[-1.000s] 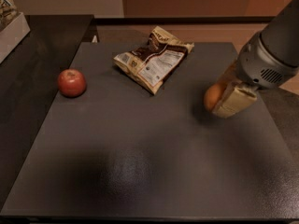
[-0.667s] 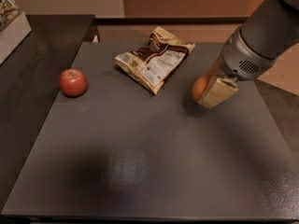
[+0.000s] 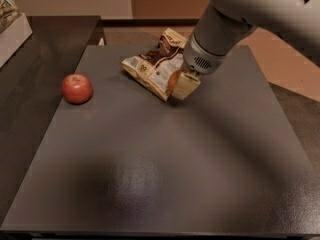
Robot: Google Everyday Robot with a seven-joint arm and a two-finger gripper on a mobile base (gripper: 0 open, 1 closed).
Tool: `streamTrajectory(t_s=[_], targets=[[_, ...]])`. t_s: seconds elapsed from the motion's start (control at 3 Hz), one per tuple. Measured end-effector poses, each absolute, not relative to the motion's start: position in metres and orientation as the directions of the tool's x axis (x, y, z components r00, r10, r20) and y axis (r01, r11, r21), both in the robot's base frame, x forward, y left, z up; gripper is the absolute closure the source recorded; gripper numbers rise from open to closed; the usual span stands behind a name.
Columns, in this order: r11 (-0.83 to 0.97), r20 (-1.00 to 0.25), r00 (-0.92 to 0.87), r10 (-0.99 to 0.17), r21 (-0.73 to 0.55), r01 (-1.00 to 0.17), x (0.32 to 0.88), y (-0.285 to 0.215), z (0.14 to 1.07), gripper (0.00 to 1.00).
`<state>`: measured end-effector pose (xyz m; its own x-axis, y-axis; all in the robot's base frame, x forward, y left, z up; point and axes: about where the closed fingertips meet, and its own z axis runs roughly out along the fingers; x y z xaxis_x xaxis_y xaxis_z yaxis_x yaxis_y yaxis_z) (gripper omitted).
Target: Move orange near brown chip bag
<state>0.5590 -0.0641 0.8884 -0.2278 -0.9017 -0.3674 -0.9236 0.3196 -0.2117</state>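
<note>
Dark grey tabletop (image 3: 160, 174) fills most of the view, with a darker counter (image 3: 45, 49) along its left side and tan floor (image 3: 280, 59) beyond the far right edge. One thick grey robot arm (image 3: 235, 14) reaches in from the upper right and slants down toward the far middle of the table.

At its tip, the gripper (image 3: 182, 85) sits low over the surface, right against the near right edge of the brown chip bag (image 3: 150, 64). Its cream-coloured fingers (image 3: 187, 84) are closed around the orange (image 3: 172, 83). Only a thin sliver of the fruit shows, to the left of the front finger; the rest is hidden behind it. The orange is touching or almost touching the bag, and it is not possible to tell which. Nor is it clear whether it rests on the table or hangs just above it.

The clamped hold probably stops the round fruit from rolling. This spot beside the bag looks like the goal, so the task seems nearly done, with only the release left.

The bag lies flat and crumpled, its white label panel facing up. A red apple (image 3: 77, 88) sits well apart, near the table's left edge, and plays no part in the job.

Counted: one orange, one chip bag, one apple, one arm with one gripper. A pale box (image 3: 11, 29) pokes in at the top left corner.
</note>
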Motion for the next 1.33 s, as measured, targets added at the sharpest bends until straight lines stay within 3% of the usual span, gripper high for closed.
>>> streamTrajectory(t_s=[1.0,1.33], targets=[[0.38,-0.323,-0.304,-0.896,-0.204,-0.902,0.596,-0.086,0.858,1.0],[0.388,-0.312,-0.315,-0.896,-0.205,-0.899,0.601,-0.095,0.855,0.82]])
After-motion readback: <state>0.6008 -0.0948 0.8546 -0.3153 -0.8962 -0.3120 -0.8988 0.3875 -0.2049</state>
